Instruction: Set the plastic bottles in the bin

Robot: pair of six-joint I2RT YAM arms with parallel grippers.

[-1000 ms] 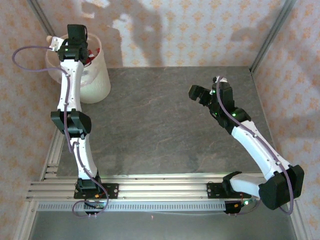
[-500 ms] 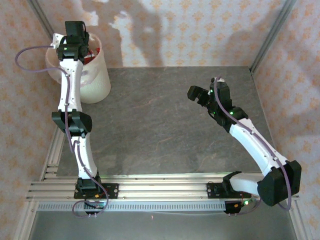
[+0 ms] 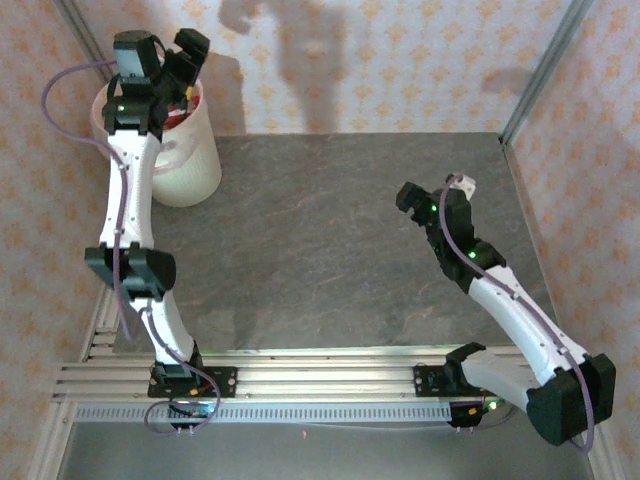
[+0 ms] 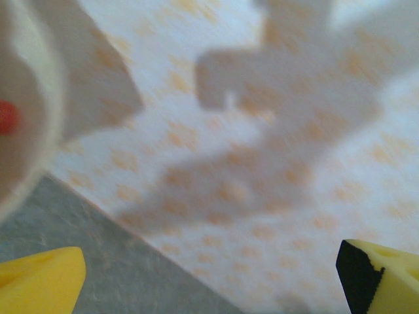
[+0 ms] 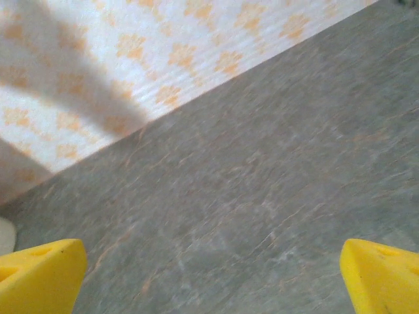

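The bin [image 3: 190, 160], a round off-white bucket, stands at the table's far left corner. Red-labelled plastic bottles [image 3: 180, 110] lie inside it, partly hidden by my left arm. My left gripper [image 3: 182, 62] hangs above the bin's far rim, tilted toward the back wall. In the left wrist view its jaws [image 4: 209, 281] stand wide open with nothing between the yellow fingertips [image 4: 39, 281]; the bin's rim [image 4: 46, 124] and a red spot [image 4: 5, 118] sit at the left edge. My right gripper [image 3: 425, 200] hovers over the right of the table, open and empty [image 5: 209, 275].
A patterned wall [image 3: 380, 70] closes the back, and metal frame posts [image 3: 540, 70] run along the sides. Bare grey table [image 3: 310, 250] spreads between the two arms. A sliver of off-white [image 5: 3, 235] shows at the left edge of the right wrist view.
The left gripper opened wide over the bin and swung up toward the back wall. The right arm drew back to the right and slightly nearer, still open.
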